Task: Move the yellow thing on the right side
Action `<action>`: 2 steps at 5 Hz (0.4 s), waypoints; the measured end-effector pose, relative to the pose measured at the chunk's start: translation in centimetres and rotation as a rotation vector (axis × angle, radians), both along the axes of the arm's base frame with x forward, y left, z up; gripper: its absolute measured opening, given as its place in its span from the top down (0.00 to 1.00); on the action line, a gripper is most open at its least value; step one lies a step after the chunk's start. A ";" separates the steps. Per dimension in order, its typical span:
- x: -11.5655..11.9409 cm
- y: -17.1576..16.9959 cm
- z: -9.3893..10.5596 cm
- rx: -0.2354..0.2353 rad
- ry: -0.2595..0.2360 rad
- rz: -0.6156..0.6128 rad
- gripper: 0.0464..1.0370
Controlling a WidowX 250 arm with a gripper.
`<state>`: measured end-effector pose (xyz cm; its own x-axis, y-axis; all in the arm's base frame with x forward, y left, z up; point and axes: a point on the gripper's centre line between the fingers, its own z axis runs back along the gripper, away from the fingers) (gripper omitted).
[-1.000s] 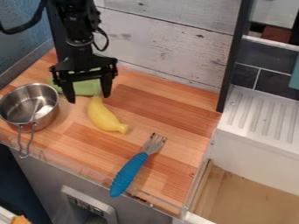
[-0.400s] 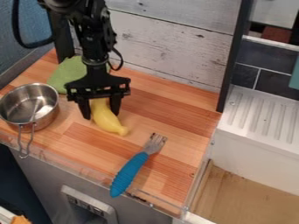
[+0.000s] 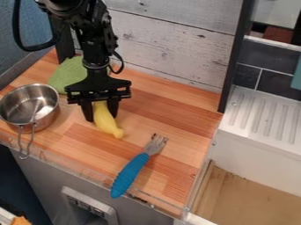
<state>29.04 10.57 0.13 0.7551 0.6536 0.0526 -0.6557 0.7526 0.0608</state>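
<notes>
- The black tool (image 3: 100,117) hangs over the wooden surface (image 3: 159,103) — clamped on the yellow thing (image 3: 108,122).
- The yellow thing lies aslant, its free end toward 5 o'clock.
- From it: metal pot (image 3: 48,118) at 9 o'clock, green item (image 3: 66,74) at 11, blue-handled fork (image 3: 130,173) at 5.

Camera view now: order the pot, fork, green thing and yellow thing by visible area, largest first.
1. Metal pot
2. Blue-handled fork and green thing: too close to rank
3. Yellow thing, partly hidden by the gripper
</notes>
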 end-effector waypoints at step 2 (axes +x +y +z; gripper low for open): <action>0.2 -0.5 2.5 -0.001 -0.047 -0.018 0.48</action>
<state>29.24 10.03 2.65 0.7634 0.6400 0.0875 -0.6441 0.7643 0.0297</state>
